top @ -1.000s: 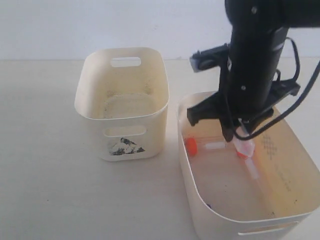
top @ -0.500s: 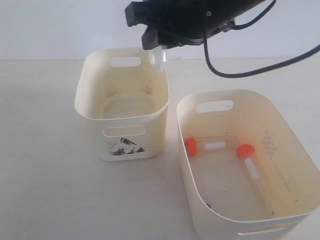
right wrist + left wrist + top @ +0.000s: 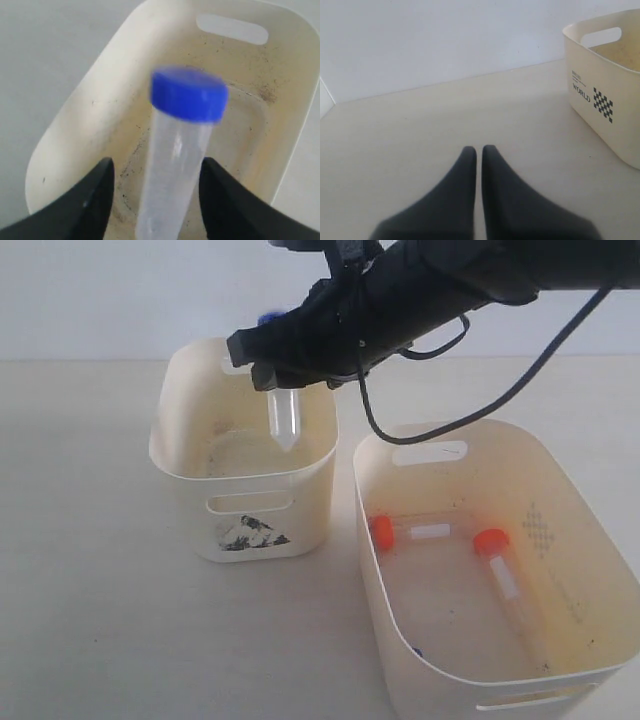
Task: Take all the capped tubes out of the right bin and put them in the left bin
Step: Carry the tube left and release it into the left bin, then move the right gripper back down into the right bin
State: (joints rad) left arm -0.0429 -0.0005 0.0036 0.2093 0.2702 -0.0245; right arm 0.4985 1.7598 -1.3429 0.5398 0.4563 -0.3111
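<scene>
While the right gripper (image 3: 157,161) hangs above the left bin (image 3: 310,500), within its rim line, its jaws stand wider than the blue-capped tube (image 3: 284,418) upright between them; a gap shows beside one finger; two orange-capped tubes (image 3: 415,531) lie on the floor of the right bin (image 3: 590,570) near its far wall; the left gripper (image 3: 479,150) is closed, empty, over the bare table (image 3: 395,130).

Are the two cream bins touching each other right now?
Apart. The exterior view shows a strip of table running between the left bin and the right bin, from rim to base.
</scene>
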